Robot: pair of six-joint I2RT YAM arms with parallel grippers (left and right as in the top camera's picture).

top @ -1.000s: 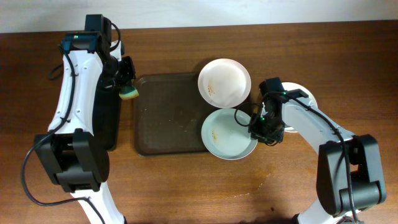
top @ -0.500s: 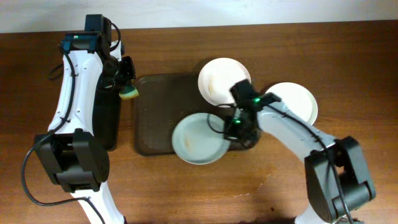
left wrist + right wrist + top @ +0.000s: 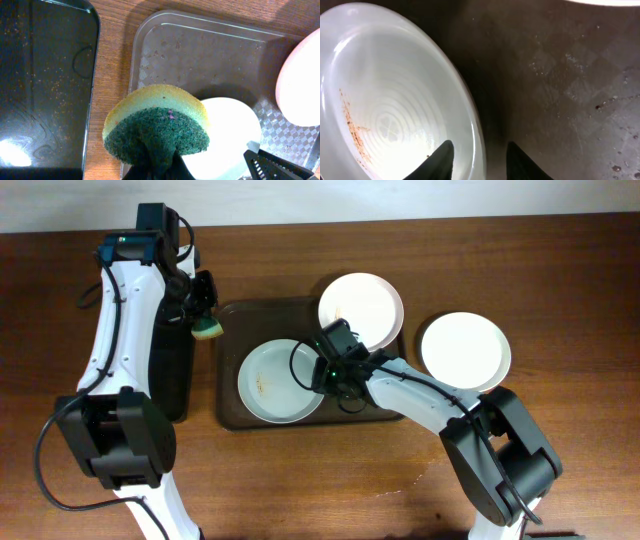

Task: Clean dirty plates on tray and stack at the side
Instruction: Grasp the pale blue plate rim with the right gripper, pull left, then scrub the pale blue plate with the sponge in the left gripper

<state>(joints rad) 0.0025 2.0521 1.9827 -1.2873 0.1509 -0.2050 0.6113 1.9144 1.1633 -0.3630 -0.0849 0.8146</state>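
My right gripper (image 3: 325, 372) (image 3: 480, 150) is partly open around the right rim of a white plate (image 3: 275, 380) (image 3: 390, 100) with a brown smear, over the middle of the brown tray (image 3: 235, 345) (image 3: 560, 100). One finger is inside the rim and one outside. A second smeared plate (image 3: 360, 310) lies on the tray's far right corner. A third plate (image 3: 465, 352) lies on the table right of the tray. My left gripper (image 3: 205, 320) (image 3: 155, 170) is shut on a yellow and green sponge (image 3: 209, 329) (image 3: 157, 125) above the tray's far left edge.
A narrow black tray (image 3: 172, 370) (image 3: 45, 85) lies on the wooden table left of the brown tray. In the left wrist view the plate at my right gripper shows behind the sponge, with the brown tray (image 3: 200, 55) under it.
My right gripper has carried the smeared plate leftwards, from the tray's near right corner to its left half. The left arm and sponge have not moved.
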